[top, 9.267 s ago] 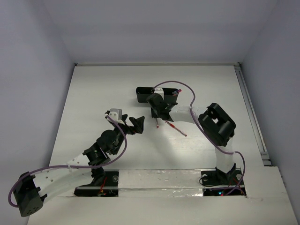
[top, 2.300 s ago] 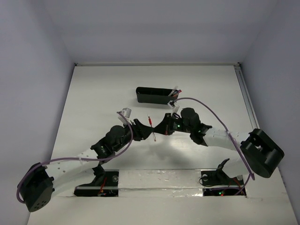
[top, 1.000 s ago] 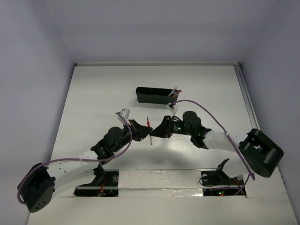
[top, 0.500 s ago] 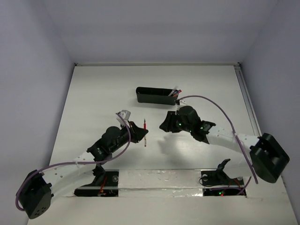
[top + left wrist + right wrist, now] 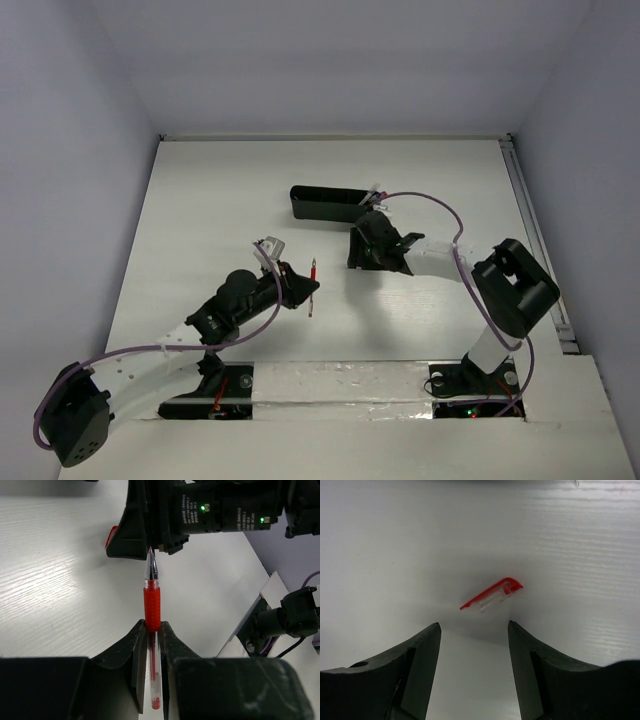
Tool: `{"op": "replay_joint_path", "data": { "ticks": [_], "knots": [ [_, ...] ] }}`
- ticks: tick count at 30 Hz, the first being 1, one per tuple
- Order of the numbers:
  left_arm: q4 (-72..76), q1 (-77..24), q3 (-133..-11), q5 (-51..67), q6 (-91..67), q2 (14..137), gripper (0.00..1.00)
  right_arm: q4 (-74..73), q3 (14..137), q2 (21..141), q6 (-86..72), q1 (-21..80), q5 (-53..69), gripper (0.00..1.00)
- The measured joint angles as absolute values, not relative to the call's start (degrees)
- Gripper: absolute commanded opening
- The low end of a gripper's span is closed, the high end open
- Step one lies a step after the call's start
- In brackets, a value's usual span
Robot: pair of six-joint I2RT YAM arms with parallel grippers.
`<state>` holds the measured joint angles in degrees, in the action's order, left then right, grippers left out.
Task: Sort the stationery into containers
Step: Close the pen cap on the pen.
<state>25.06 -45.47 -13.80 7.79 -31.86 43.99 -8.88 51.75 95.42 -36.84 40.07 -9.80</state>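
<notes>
My left gripper (image 5: 303,287) is shut on a red-and-clear pen (image 5: 313,280) and holds it above the table, left of centre. In the left wrist view the pen (image 5: 152,605) sticks out past the fingertips, its bare metal tip toward the right gripper's body (image 5: 200,515). My right gripper (image 5: 358,262) stands open over the table just in front of the black tray (image 5: 320,210). Between and just beyond its fingers a short red-and-clear pen cap (image 5: 492,594) lies on the white surface. Pens (image 5: 375,190) poke out of the tray's right end.
A metal rail (image 5: 530,240) runs along the table's right edge. Purple cable (image 5: 425,200) loops over the right arm. Both arm bases (image 5: 215,385) sit on the taped strip at the near edge. White walls close in the back and sides.
The right gripper has let go at the pen's tip, opened, and swung back and right toward the tray. A cap now lies under it. The left gripper still holds the pen.
</notes>
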Motion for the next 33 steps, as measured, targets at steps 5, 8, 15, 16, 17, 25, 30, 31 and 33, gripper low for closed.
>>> {"op": "replay_joint_path", "data": {
  "ticks": [5,8,15,16,17,25,30,31,33],
  "knots": [
    [27.2,-45.5,-13.1,8.7,-31.8,44.1,0.00,-9.6,56.6,99.7,-36.8,39.7,-11.9,0.58],
    [28.1,-45.5,-12.4,9.0,-31.9,44.2,0.00,-11.0,59.2,101.7,-36.6,39.7,-13.4,0.54],
    [29.6,-45.5,-11.1,9.3,-31.9,44.5,0.00,-15.4,63.2,104.2,-35.2,39.7,-16.4,0.42],
    [30.1,-45.5,-10.8,9.3,-31.9,44.4,0.00,-16.1,63.6,104.5,-34.9,39.7,-16.7,0.41],
    [30.2,-45.5,-10.6,9.3,-31.9,44.4,0.00,-16.8,64.2,104.9,-34.6,39.7,-17.0,0.41],
    [30.7,-45.5,-10.1,9.3,-31.8,42.8,0.00,-20.9,68.6,107.7,-32.3,39.7,-18.6,0.35],
    [30.7,-45.5,-10.0,9.3,-31.9,42.8,0.00,-22.3,70.2,108.8,-31.2,39.7,-18.9,0.38],
    [30.7,-45.5,-10.0,9.3,-31.9,42.8,0.00,-22.6,70.7,109.2,-31.0,39.7,-19.0,0.40],
    [30.7,-45.5,-10.0,9.3,-31.9,42.8,0.00,-22.9,71.7,109.8,-30.5,39.7,-19.0,0.41]
  ]
}}
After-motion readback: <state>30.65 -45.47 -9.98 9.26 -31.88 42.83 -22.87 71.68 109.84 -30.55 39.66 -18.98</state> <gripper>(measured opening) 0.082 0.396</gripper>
